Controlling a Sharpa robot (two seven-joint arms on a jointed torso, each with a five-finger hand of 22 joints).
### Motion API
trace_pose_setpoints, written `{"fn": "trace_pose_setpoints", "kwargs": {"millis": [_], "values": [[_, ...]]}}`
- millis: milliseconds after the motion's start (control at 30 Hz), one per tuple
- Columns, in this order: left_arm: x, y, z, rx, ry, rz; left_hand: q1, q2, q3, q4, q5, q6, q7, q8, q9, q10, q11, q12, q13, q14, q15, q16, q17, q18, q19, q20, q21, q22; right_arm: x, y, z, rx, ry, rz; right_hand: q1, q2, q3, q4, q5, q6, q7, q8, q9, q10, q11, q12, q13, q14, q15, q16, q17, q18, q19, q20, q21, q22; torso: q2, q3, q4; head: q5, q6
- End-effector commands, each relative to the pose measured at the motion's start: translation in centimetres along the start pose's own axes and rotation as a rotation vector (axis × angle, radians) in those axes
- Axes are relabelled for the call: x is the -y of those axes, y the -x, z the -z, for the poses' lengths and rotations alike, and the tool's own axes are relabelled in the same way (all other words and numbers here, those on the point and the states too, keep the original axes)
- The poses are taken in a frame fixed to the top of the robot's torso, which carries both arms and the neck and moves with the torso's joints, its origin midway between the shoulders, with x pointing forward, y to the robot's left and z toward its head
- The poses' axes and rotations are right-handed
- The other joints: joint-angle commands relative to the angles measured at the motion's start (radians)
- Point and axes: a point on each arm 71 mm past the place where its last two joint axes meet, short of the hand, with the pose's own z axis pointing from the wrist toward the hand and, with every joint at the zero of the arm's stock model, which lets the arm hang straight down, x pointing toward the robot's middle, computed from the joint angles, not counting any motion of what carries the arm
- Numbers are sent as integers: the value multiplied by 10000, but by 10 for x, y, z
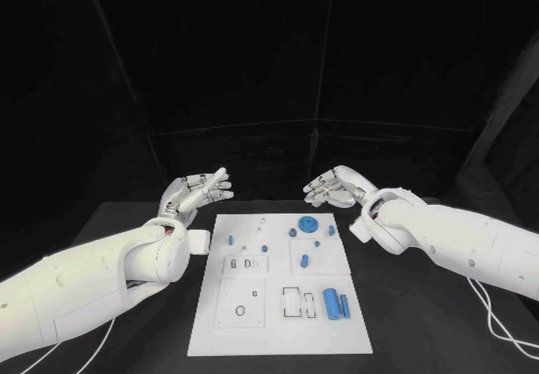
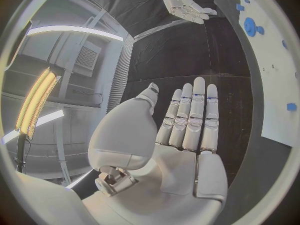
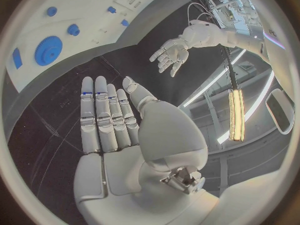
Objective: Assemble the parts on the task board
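Nearest on task board (image 1: 281,327), blue cylinder (image 1: 332,302) lying lengthwise toward far edge. Beyond that edge, left hand (image 1: 200,189) and right hand (image 1: 337,185) raised, spread, empty.

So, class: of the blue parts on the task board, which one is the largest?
The blue cylinder lying near the board's front right, beside a thinner blue pin. It is longer and thicker than every other blue part, including the round gear at the far end.

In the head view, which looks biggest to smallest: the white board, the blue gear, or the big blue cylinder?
1. Board
2. Cylinder, nearer the camera, so its lead may be partly that
3. Gear
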Motion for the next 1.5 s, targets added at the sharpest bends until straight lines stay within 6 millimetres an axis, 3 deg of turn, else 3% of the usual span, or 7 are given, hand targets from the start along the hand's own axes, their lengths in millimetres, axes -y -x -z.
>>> {"fn": "trace_pose_setpoints", "kwargs": {"millis": [33, 233, 467, 767, 1100, 1333, 1500], "values": [[6, -8, 6, -990, 6, -176, 218, -32, -58, -249, 30, 144, -28, -188, -36, 183, -44, -248, -42, 355, -79, -78, 183, 137, 252, -74, 70, -10, -7, -2, -4, -836, -196, 2418, 361, -300, 221, -38, 17, 780, -226, -43, -12, 1136, -382, -221, 23, 2160, -634, 767, 622, 182, 1405, -712, 1513, 751, 324, -76, 131, -35, 39], [13, -13, 19, -1571, 126, -114, 356, -80, -114, -513, 25, 164, -22, -430, -44, 205, -41, -558, -97, 632, -125, -132, 410, 140, 497, -137, 99, -19, -19, -5, -9, -1327, -551, 4732, 94, -508, 178, 13, -81, 905, -336, -242, -18, 1165, -532, -462, 30, 2998, -803, 2113, 1596, 174, 1900, -1034, 2742, 1460, 610, -122, 264, -155, 15], [17, -22, 27, -2048, 162, 85, 351, -35, -136, -589, 24, 127, 5, -568, -46, 134, -8, -739, -137, 622, -106, -255, 490, 135, 564, -133, 79, -40, -31, -17, -13, -1887, -457, 6207, -164, -727, 190, 31, -124, 727, -372, -452, -30, 769, -449, -624, 4, 2882, -768, 2664, 2128, 155, 2108, -1027, 3460, 1876, 854, -108, 370, -227, 23], [20, -31, 32, -2339, 192, 230, 334, -6, -156, -627, 21, 109, 28, -646, -46, 101, 10, -837, -156, 663, -103, -298, 553, 136, 641, -138, 93, -41, -38, -22, -19, -2434, -809, 7182, -344, -910, 152, 113, -153, 287, -459, -494, -29, 147, -450, -554, 18, 2655, -770, 2949, 2577, 176, 2172, -990, 4265, 2363, 1123, -115, 368, -280, 62], [21, -31, 34, -2405, 257, 251, 288, -6, -209, -659, 21, 85, 56, -730, -44, 69, 40, -933, -170, 596, -72, -405, 597, 123, 649, -124, 70, -58, -38, -25, -23, -2748, -1154, 7535, -327, -904, 141, 179, -154, 191, -499, -473, -15, -51, -448, -495, 19, 2550, -787, 3050, 2793, 175, 2129, -972, 4732, 2657, 1238, -134, 406, -327, 0], [21, -31, 34, -2448, 320, 256, 259, 0, -230, -656, 20, 83, 69, -751, -43, 63, 49, -958, -173, 588, -65, -431, 611, 123, 645, -120, 60, -65, -40, -27, -25, -2804, -1155, 7578, -301, -797, 215, 227, -145, 212, -502, -457, -8, -31, -458, -418, 29, 2503, -794, 3087, 2892, 180, 2089, -960, 4970, 2808, 1297, -132, 386, -260, 25], [22, -30, 33, -2426, 338, 234, 242, 11, -239, -651, 20, 81, 77, -764, -43, 60, 55, -971, -174, 590, -63, -441, 621, 123, 646, -118, 56, -68, -40, -30, -26, -2939, -1186, 7567, -373, -545, 498, 380, -406, 291, -493, -455, -8, 262, -522, -244, 27, 2434, -848, 3133, 3040, 83, 2243, -938, 5786, 3709, 1309, -130, 401, -248, 9]]}}
